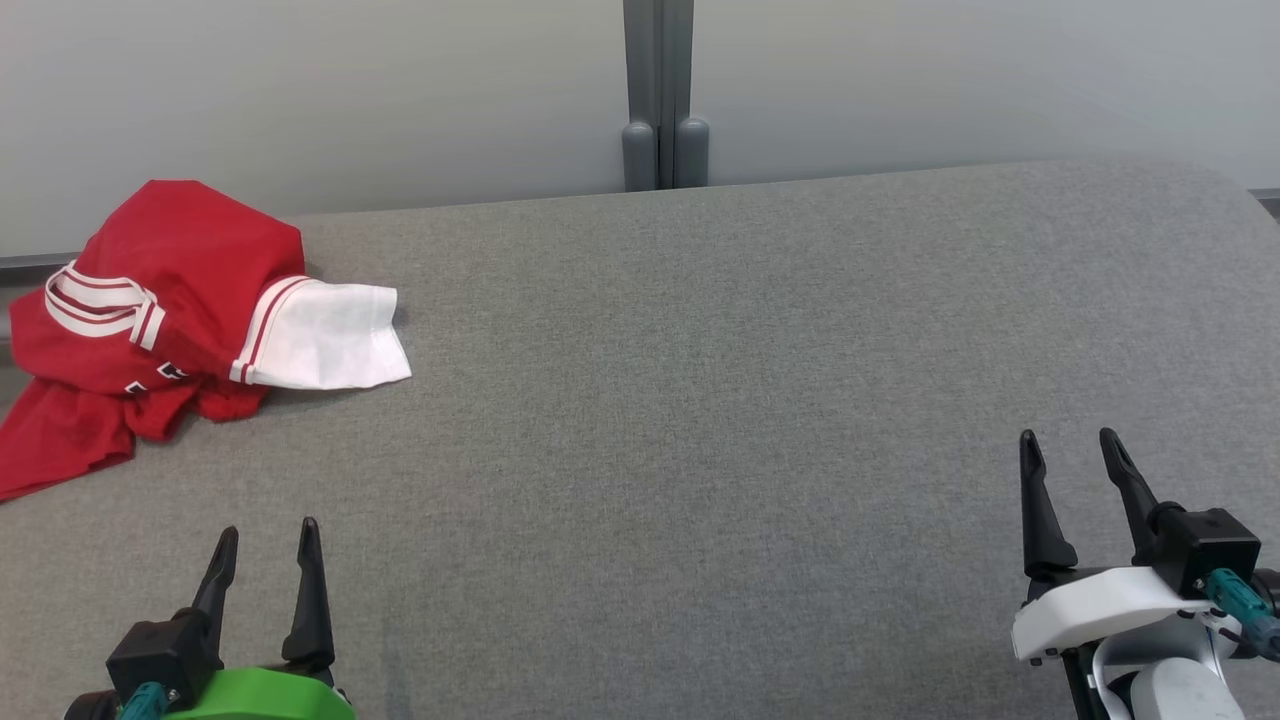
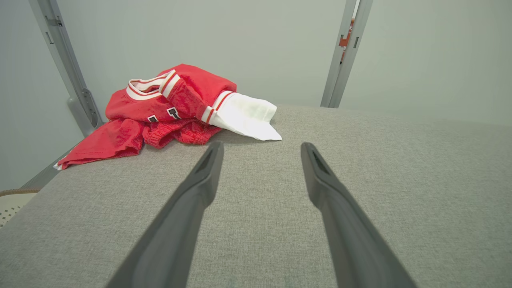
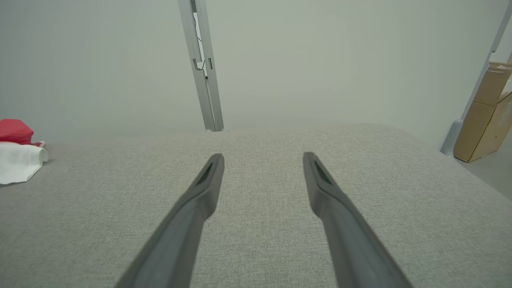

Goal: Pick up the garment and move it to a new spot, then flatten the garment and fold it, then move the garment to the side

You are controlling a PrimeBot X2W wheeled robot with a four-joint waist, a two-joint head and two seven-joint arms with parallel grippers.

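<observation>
Red-and-white jersey [image 1: 170, 300] lies bunched at upper left, overhanging the grey table [image 1: 700, 400]; both grippers wide, empty; a clumsy left gripper [image 1: 267, 545] grab may drag it off

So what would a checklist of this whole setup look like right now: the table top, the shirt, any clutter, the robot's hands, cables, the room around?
Surface: grey fabric-covered top, flat, with a rounded far right corner.
Job's things: red garment crumpled at the far left, not flattened or folded; its white sleeve lies out toward the middle.
Clutter: nothing seen.
Grippers: left gripper and right gripper sit at the near side, jaws apart, holding nothing, both well short of the garment.
Cables: teal plug at the right wrist; nothing seen trailing on the top.
Surroundings: pale wall panels joined by a grey post; cardboard boxes beyond the right side.
</observation>
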